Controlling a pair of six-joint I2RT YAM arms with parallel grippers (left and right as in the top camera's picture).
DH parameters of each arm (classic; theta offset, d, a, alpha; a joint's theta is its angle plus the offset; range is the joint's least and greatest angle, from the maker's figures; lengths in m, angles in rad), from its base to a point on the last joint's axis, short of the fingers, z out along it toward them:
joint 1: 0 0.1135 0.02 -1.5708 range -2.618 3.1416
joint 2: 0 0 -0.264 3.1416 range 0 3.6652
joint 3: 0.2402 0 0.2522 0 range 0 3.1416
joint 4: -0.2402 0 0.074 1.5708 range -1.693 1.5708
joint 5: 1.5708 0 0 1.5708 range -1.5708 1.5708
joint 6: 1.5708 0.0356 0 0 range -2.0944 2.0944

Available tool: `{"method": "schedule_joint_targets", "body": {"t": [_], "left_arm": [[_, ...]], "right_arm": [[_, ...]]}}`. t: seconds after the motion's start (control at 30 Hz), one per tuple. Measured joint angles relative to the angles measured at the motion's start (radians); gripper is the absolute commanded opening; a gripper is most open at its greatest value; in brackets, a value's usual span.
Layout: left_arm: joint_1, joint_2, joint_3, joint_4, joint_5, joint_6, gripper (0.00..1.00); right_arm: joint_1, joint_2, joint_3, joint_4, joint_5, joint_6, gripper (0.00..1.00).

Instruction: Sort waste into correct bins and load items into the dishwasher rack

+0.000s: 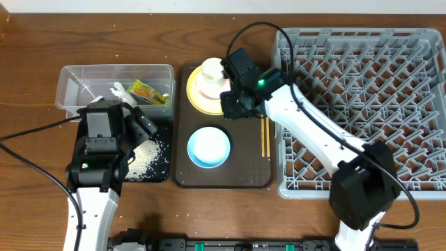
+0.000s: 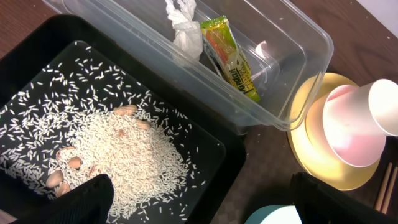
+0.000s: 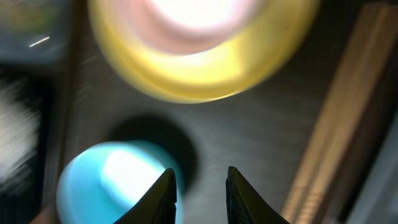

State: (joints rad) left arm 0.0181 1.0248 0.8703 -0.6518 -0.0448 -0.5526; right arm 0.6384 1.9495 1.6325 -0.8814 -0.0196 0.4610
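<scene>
A crumpled white tissue [image 2: 185, 28] and a yellow-green wrapper [image 2: 230, 56] lie in the clear tub [image 1: 70, 73]. Loose rice [image 2: 124, 155] is heaped in the black bin [image 2: 37, 43] below it. My left gripper [image 1: 139, 118] [image 2: 211, 202] hangs open over that bin's right edge, nothing between its fingers. On the brown tray [image 1: 223, 178] a yellow plate [image 1: 194, 94] carries a pinkish-white bowl [image 2: 348, 130] with a white cup [image 1: 211, 70] tipped in it. A light-blue bowl [image 1: 209, 147] sits in front. My right gripper [image 1: 233, 104] [image 3: 201, 186] hovers by the plate's near edge, jaws narrowly apart and empty.
The grey dishwasher rack [image 1: 362, 104] fills the right side, and my right arm reaches across its left edge. Wooden chopsticks [image 1: 265, 136] lie along the tray's right side. A few tan nut-like bits [image 2: 68, 165] sit in the rice. The right wrist view is blurred.
</scene>
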Motion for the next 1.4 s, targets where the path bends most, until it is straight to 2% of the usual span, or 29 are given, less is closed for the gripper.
{"method": "schedule_joint_targets", "body": {"t": [0.2, 0.37, 0.47, 1.4], "left_arm": [[0.0, 0.002, 0.0, 0.0, 0.0, 0.0, 0.94], [0.0, 0.002, 0.0, 0.0, 0.0, 0.0, 0.94], [0.0, 0.002, 0.0, 0.0, 0.0, 0.0, 0.94], [0.0, 0.002, 0.0, 0.0, 0.0, 0.0, 0.94]], "right_arm": [[0.013, 0.02, 0.0, -0.032, 0.216, 0.095, 0.31], [0.014, 0.062, -0.001, -0.06, 0.281, 0.162, 0.34], [0.014, 0.08, -0.003, -0.064, 0.296, 0.182, 0.39], [-0.006, 0.251, -0.006, -0.053, 0.297, 0.21, 0.44]]}}
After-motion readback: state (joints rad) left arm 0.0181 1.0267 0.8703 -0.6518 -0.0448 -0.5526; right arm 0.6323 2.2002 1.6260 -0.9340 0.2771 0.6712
